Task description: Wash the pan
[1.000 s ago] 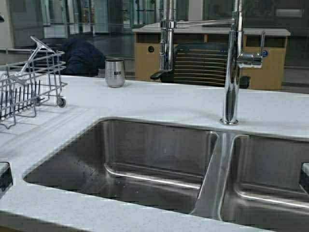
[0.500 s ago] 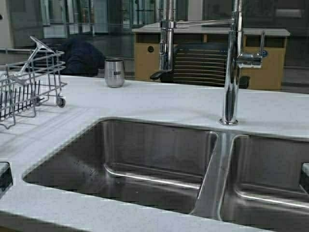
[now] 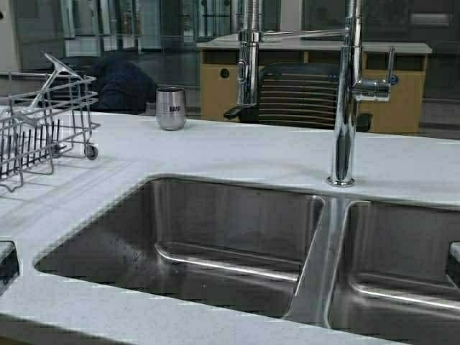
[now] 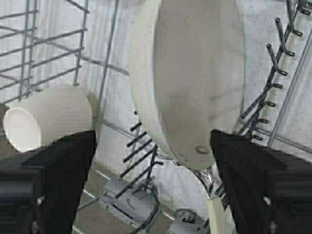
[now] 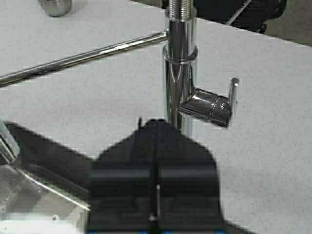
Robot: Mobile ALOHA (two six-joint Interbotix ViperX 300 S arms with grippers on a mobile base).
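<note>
left gripper (image 4: pixel 156 165) spread wide | pan (image 4: pixel 187 83) between fingers, seemingly untouched | right gripper (image 5: pixel 156 165) closed

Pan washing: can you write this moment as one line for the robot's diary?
left tool: open, facing pan standing in dish rack | right tool: shut, near faucet | sink: no pan

- The left gripper (image 4: pixel 153 183) has two broad, blocky black fingers (image 4: pixel 53 170) with a matte finish and squared edges.
- Small round screws or holes sit low on the faces of both its fingers.
- The right gripper (image 5: pixel 156 195) is likewise matte black, its two fingers (image 5: pixel 126 180) forming one angular, faceted block with a thin seam down the middle.
- A blue strip shows below the right gripper's black body.
</note>
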